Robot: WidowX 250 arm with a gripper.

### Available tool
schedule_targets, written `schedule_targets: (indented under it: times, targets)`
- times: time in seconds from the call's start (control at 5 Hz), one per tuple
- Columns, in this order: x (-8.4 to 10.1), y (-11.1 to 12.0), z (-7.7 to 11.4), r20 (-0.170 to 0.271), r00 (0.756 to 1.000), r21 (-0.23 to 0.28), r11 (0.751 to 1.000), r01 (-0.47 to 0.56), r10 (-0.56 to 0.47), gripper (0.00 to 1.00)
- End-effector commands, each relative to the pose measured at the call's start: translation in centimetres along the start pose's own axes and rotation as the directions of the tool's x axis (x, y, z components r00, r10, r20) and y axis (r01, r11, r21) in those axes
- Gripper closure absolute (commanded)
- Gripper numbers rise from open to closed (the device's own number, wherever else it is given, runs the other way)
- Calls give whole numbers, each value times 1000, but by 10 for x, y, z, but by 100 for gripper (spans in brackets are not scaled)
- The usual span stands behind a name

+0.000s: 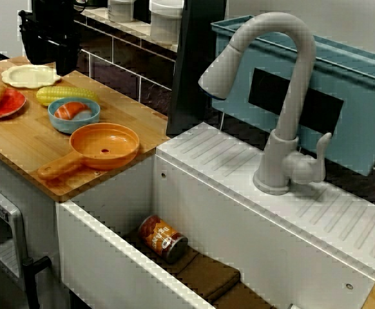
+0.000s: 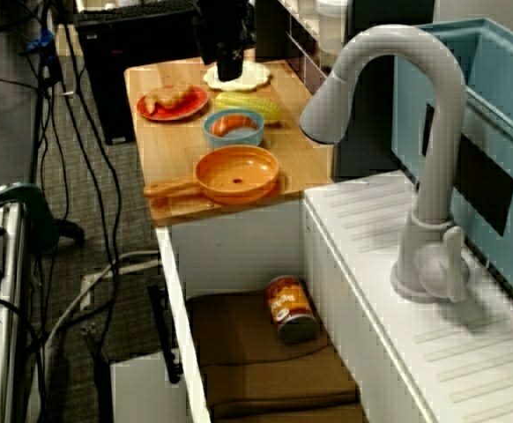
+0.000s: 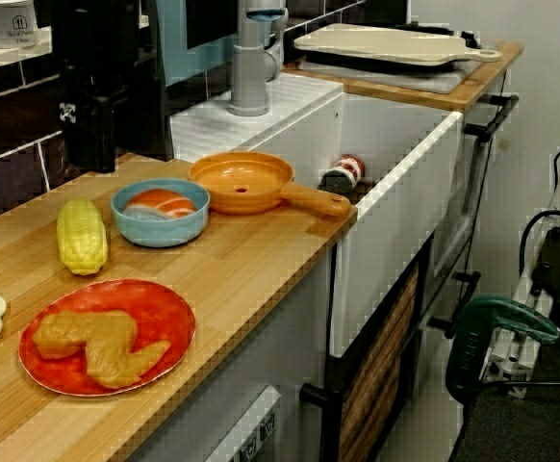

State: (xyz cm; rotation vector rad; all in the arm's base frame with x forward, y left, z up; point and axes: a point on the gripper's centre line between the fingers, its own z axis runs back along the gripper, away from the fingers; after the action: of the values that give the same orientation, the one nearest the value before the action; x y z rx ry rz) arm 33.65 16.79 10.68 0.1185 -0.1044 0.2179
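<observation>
The gripper (image 2: 229, 70) is seen as a dark block hung over the back of the wooden surface (image 1: 129, 108). Whether the jaws are spread or closed cannot be told from any view. For a sound approach, it is judged that the descent should be kept slow and straight. The jaws should be set across the narrow width of the corn cob (image 1: 66, 95) near its middle, since a rounded body may roll. The corn cob appears to lie on the surface below the jaws and apart from them. The cream plate (image 1: 28, 76) lies just beside it, and the blue bowl (image 1: 74, 114) is near on the other side.
</observation>
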Motion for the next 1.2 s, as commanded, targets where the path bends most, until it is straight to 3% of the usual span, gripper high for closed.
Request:
schedule_targets:
  times: [0.0,0.4,1.0]
  targets:
    - [-2,-8,32,84,990,-4,993,115,-115,0]
    - [-6,-21,26,69,992,-36,993,110,-108,0]
    - [-14,-34,15,79,989,4,993,122,-122,0]
